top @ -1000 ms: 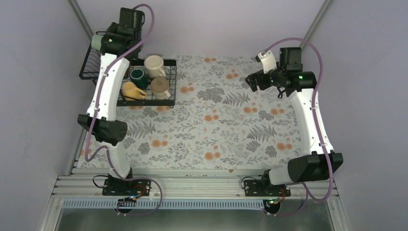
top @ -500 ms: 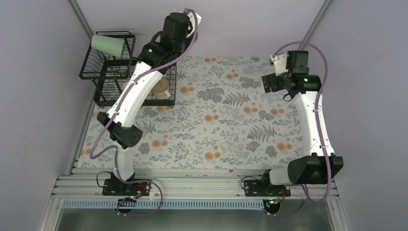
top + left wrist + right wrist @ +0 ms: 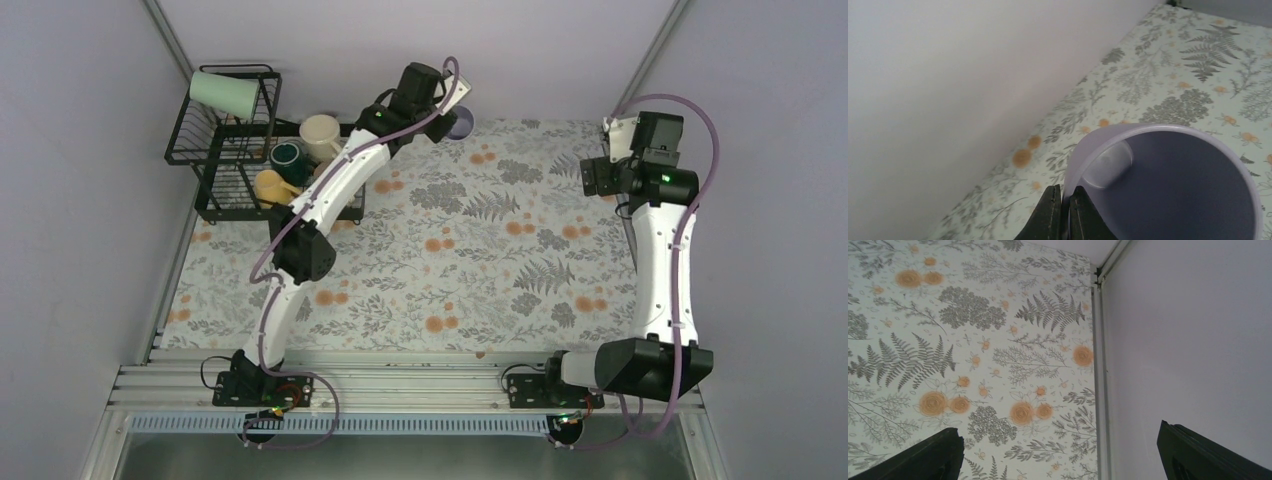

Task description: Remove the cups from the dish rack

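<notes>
My left gripper (image 3: 1065,210) is shut on the rim of a lavender tumbler (image 3: 1173,190), one finger inside and one outside. In the top view it holds the tumbler (image 3: 461,123) over the table's far edge, right of the dish rack (image 3: 205,160). A mint-green tumbler (image 3: 225,92) lies on the rack's raised basket. A cream mug (image 3: 320,133), a dark teal mug (image 3: 289,155) and a yellow mug (image 3: 271,185) sit on the flat tray; my left arm hides part of the tray. My right gripper (image 3: 593,176) is open and empty (image 3: 1063,460) near the right wall.
The floral table mat (image 3: 470,250) spreads between the arms. A grey back wall (image 3: 948,75) runs close beside the lavender tumbler. The right wall and its metal edge strip (image 3: 1100,390) lie just under my right gripper.
My left arm swung right from the rack's raised basket to the far middle of the table, carrying the lavender tumbler. My right arm drew back toward the right wall.
</notes>
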Robot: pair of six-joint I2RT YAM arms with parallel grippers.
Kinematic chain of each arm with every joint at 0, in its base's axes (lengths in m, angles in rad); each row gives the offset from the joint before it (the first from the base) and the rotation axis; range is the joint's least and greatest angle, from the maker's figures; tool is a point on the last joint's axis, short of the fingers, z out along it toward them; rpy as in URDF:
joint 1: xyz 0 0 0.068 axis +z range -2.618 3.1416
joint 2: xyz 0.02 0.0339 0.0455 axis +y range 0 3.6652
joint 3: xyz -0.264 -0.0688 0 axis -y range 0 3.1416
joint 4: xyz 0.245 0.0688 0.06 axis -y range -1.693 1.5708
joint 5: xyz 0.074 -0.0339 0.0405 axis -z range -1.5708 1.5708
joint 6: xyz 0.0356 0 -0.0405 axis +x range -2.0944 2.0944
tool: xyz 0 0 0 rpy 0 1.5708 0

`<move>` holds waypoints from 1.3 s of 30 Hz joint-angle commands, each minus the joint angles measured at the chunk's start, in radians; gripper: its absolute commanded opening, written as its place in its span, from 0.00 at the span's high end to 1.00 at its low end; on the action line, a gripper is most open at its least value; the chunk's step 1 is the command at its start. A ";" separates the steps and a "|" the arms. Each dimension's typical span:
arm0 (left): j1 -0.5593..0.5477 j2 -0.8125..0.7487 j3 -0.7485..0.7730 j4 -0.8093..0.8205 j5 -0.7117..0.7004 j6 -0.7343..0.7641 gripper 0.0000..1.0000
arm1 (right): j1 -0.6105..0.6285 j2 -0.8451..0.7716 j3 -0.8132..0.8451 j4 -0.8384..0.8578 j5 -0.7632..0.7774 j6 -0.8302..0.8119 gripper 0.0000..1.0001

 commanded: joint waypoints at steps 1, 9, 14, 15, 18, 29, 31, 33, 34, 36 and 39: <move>-0.021 0.048 0.065 0.051 0.065 0.004 0.97 | -0.030 -0.012 -0.014 -0.019 -0.013 -0.032 0.00; -0.007 0.161 0.071 -0.176 0.085 0.143 0.98 | -0.034 -0.008 -0.054 -0.011 -0.042 -0.044 0.00; 0.012 0.150 0.035 -0.233 0.105 0.158 0.98 | -0.033 -0.010 -0.090 -0.007 -0.089 -0.037 0.00; 0.014 0.146 0.024 -0.236 0.101 0.162 0.98 | -0.033 -0.012 -0.098 -0.003 -0.091 -0.038 0.00; 0.015 0.147 0.012 -0.260 0.108 0.180 0.98 | -0.034 -0.013 -0.114 -0.010 -0.099 -0.045 0.00; 0.010 0.199 0.012 -0.277 0.129 0.195 0.95 | -0.033 -0.034 -0.102 -0.050 -0.115 -0.064 0.00; 0.008 0.202 0.013 -0.276 0.123 0.195 0.84 | -0.034 -0.040 -0.113 -0.047 -0.117 -0.064 0.00; 0.007 0.207 0.014 -0.278 0.109 0.194 0.78 | -0.033 -0.042 -0.118 -0.047 -0.122 -0.064 0.00; 0.007 0.209 0.014 -0.279 0.101 0.195 0.77 | -0.034 -0.044 -0.119 -0.044 -0.123 -0.063 0.00; 0.007 0.213 0.014 -0.281 0.087 0.198 0.77 | -0.033 -0.044 -0.116 -0.045 -0.129 -0.061 0.00; 0.005 0.210 0.034 -0.292 0.078 0.198 0.61 | -0.032 -0.043 -0.113 -0.047 -0.143 -0.057 0.00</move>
